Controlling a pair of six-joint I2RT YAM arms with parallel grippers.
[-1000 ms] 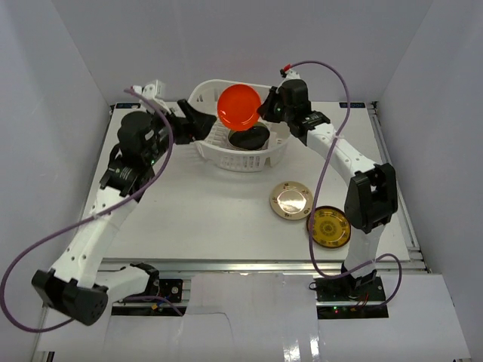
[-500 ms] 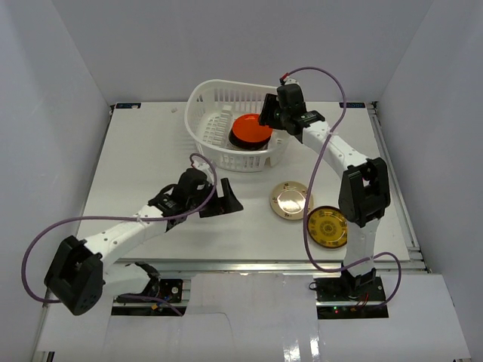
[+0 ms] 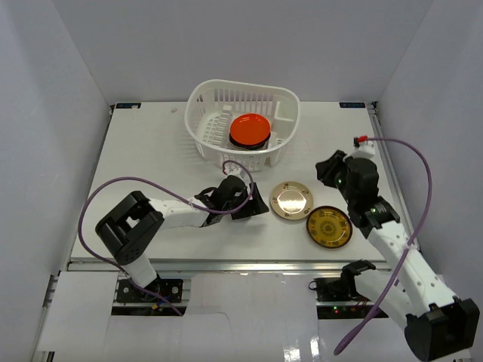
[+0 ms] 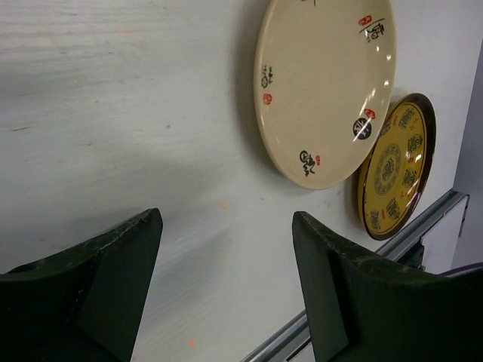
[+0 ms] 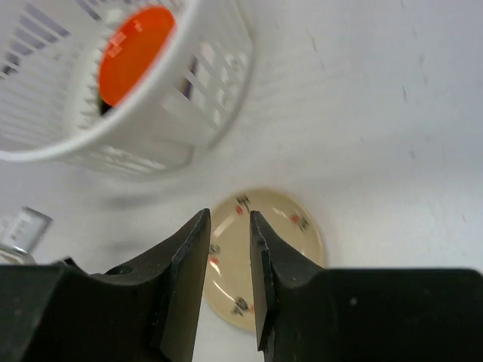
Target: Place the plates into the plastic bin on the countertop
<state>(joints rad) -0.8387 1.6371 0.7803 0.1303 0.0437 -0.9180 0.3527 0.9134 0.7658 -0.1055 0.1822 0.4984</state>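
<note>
View from above of a white bench (image 3: 151, 151) with two robot arms. At the far middle stands the plastic bin (image 3: 268, 157), a white lattice basket. Inside it an orange plate (image 3: 249, 128) lies flat on top of a dark plate (image 3: 249, 144), of which only the edge shows.

Two plates are out on the bench, in front of the bin and to its right: a cream plate (image 3: 292, 200) with small red and black marks, and just beside it, nearer the front rail, a yellow plate (image 3: 328, 226) with a dark rim.

The left pincer (image 3: 255, 204) sits low on the bench just left of the cream plate, its jaws released wide and empty. The right pincer (image 3: 326, 167) hangs above the bench to the right of the cream plate, its jaws a narrow gap apart with nothing between them.

By this count the task looks about half done: two plates binned, two to go, the cream one probably next.
</note>
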